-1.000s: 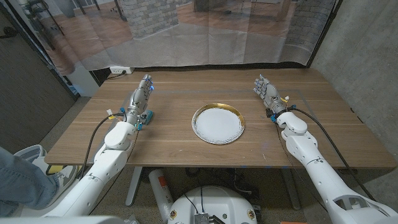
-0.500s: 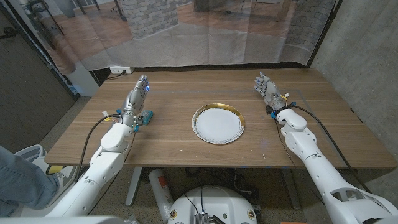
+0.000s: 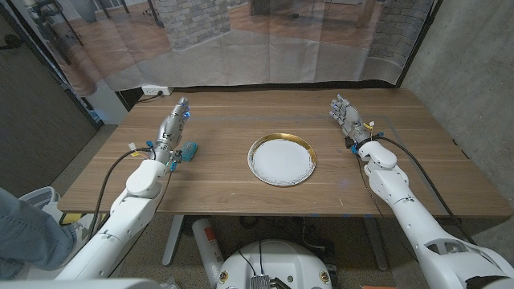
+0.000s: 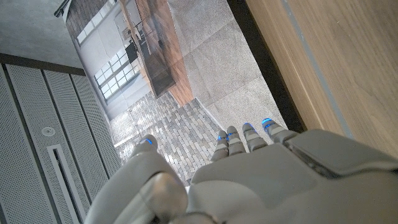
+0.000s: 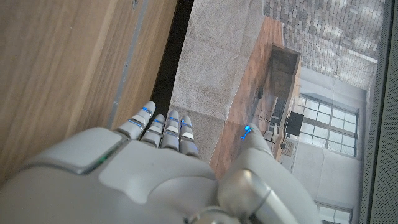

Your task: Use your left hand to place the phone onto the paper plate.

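The white paper plate point(image 3: 281, 159) with a gold rim sits in the middle of the wooden table. My left hand point(image 3: 173, 122) stands over the table's left part, fingers stretched toward the far edge, holding nothing. Just beside its wrist, on the plate's side, lies a small teal thing point(image 3: 189, 150); I cannot tell whether it is the phone. My right hand point(image 3: 345, 116) is at the right of the table, fingers apart and empty. The left wrist view looks along my left hand point(image 4: 261, 180) past the table's far edge; the right wrist view does the same along my right hand point(image 5: 137, 174).
A sheet printed with a room scene hangs behind the table's far edge. A power strip point(image 3: 154, 91) lies at the table top's back left edge. A person's leg and shoe point(image 3: 28, 221) show at the lower left. Bare wood lies between the plate and each hand.
My left hand and forearm have drifted a little to the left, away from the plate. The teal thing, the plate and my right hand have stayed put.
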{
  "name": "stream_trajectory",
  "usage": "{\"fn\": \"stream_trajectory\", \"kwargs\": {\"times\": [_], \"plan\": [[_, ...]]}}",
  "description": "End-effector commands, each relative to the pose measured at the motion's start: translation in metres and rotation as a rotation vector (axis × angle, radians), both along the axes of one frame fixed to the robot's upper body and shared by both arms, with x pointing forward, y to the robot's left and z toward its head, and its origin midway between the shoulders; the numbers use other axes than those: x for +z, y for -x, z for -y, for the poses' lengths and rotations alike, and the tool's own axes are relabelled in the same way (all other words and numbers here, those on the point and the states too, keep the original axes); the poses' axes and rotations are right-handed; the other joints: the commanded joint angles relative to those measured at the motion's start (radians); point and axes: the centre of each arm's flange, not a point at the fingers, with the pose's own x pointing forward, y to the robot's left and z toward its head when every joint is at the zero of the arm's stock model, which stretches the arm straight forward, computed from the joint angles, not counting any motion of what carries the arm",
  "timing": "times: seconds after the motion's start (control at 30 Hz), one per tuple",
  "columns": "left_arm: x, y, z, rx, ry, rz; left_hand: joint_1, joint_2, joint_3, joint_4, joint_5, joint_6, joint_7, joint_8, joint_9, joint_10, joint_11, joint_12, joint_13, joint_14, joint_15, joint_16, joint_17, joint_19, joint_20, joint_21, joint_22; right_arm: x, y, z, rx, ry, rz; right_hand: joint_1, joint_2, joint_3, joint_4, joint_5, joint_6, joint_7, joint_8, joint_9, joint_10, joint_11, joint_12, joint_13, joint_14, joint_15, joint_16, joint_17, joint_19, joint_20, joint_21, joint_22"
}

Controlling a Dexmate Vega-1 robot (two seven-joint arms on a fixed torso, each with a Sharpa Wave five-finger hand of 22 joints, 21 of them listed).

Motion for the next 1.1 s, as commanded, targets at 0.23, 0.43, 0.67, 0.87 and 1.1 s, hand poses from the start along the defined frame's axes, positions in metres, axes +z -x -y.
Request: {"fn": "stream_trajectory", "kwargs": {"times": [0.23, 0.43, 0.67, 0.87, 1.1], "plan": [[0.005, 0.01, -0.004, 0.036, -0.018, 0.02, 0.012, 0.003, -0.003, 0.002, 0.006, 0.002, 0.001, 0.0, 0.003, 0.002, 0.0, -0.002, 0.004, 0.002, -0.001, -0.002, 0.004, -0.001, -0.019, -0.002, 0.004, -0.001, -0.008, 0.006, -0.015, 0.001, -0.007, 0.012, 0.002, 0.003, -0.006, -0.005, 0.006, -0.003, 0.005, 0.004, 0.004, -0.002, 0.003, 0.001, 0.008, 0.0, 0.008, 0.003, 0.009, -0.026, -0.005, 0.004], [0.001, 0.016, -0.009, 0.062, -0.029, 0.01, 0.013, 0.003, -0.004, 0.002, 0.006, 0.003, 0.001, 0.0, 0.003, 0.001, -0.003, -0.004, 0.004, 0.002, -0.001, -0.002, 0.005, -0.001, -0.019, -0.003, 0.004, 0.0, -0.012, 0.005, -0.018, -0.001, -0.013, 0.011, 0.003, 0.002, -0.005, -0.005, 0.006, -0.002, 0.005, 0.004, 0.005, -0.002, 0.003, 0.001, 0.008, 0.0, 0.008, 0.003, 0.01, -0.026, -0.007, 0.004], [-0.005, 0.023, -0.017, 0.096, -0.035, -0.002, 0.014, 0.004, -0.005, 0.001, 0.007, 0.004, 0.001, -0.001, 0.003, 0.003, -0.002, -0.004, 0.004, 0.003, -0.002, -0.002, 0.005, -0.001, -0.017, -0.003, 0.004, 0.0, -0.016, 0.005, -0.007, 0.007, -0.024, 0.011, 0.004, 0.002, -0.006, -0.005, 0.006, -0.003, 0.005, 0.004, 0.005, -0.001, 0.003, 0.001, 0.008, 0.0, 0.007, 0.003, 0.011, -0.026, -0.009, 0.004], [-0.006, 0.029, -0.021, 0.112, -0.037, -0.003, 0.016, 0.004, -0.006, 0.001, 0.007, 0.005, 0.0, -0.001, 0.003, 0.005, -0.003, -0.004, 0.004, 0.004, -0.002, -0.003, 0.005, 0.0, -0.017, -0.004, 0.004, -0.001, -0.016, 0.007, -0.014, 0.0, -0.019, 0.011, 0.004, 0.001, -0.006, -0.006, 0.006, -0.004, 0.005, 0.004, 0.004, -0.001, 0.003, 0.001, 0.008, 0.0, 0.007, 0.003, 0.013, -0.027, -0.012, 0.004], [-0.006, 0.034, -0.024, 0.127, -0.054, -0.013, 0.017, 0.005, -0.007, 0.001, 0.007, 0.007, -0.002, -0.001, 0.003, 0.007, -0.004, -0.004, 0.004, 0.005, -0.003, -0.003, 0.005, 0.0, -0.017, -0.004, 0.004, -0.004, -0.014, 0.007, -0.01, -0.003, -0.007, 0.011, 0.005, 0.0, -0.006, -0.006, 0.007, -0.003, 0.005, 0.004, 0.004, -0.002, 0.003, 0.001, 0.008, 0.0, 0.007, 0.003, 0.014, -0.027, -0.014, 0.004]]}}
